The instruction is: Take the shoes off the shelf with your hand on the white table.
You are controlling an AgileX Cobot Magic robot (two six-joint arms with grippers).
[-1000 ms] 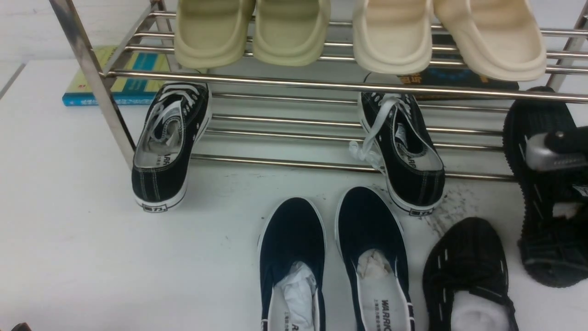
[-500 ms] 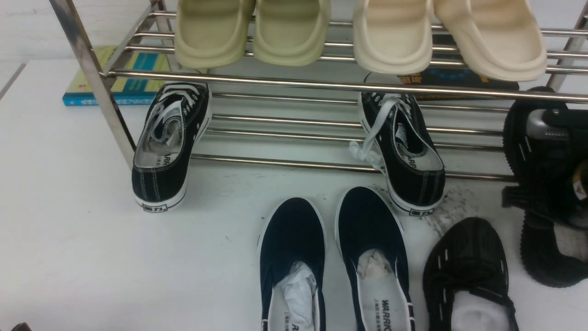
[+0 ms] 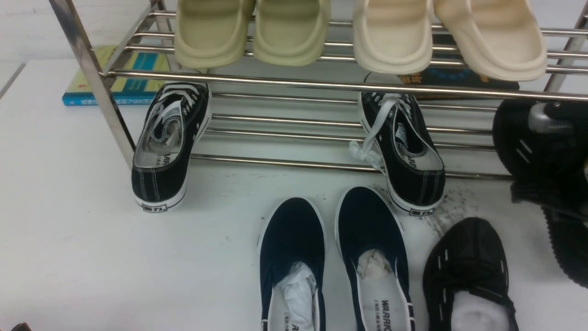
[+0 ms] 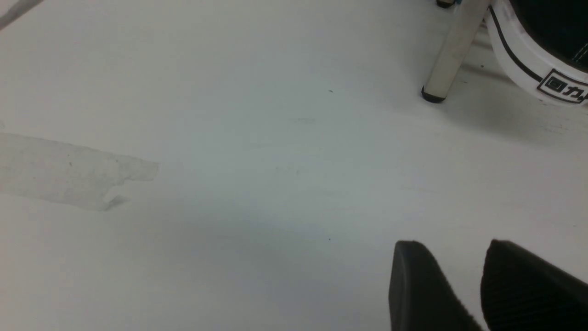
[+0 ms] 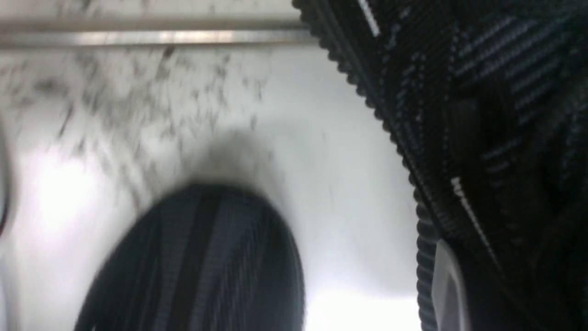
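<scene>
I am gripping one black knit shoe (image 3: 514, 142) in my right claw (image 3: 553, 126), clamped shut on its upper, and holding it tilted at the right end of the rack (image 3: 321, 85) so it can come down on the white surface (image 3: 69, 230) beside its mate (image 3: 466, 266) lying there.

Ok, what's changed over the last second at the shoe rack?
The right gripper, holding the far-right black knit shoe, has moved down and tilted it, its heel swinging rightward partly out of the front view. The other knit shoe, navy slip-ons, lace-up sneakers and slides stayed put.
</scene>
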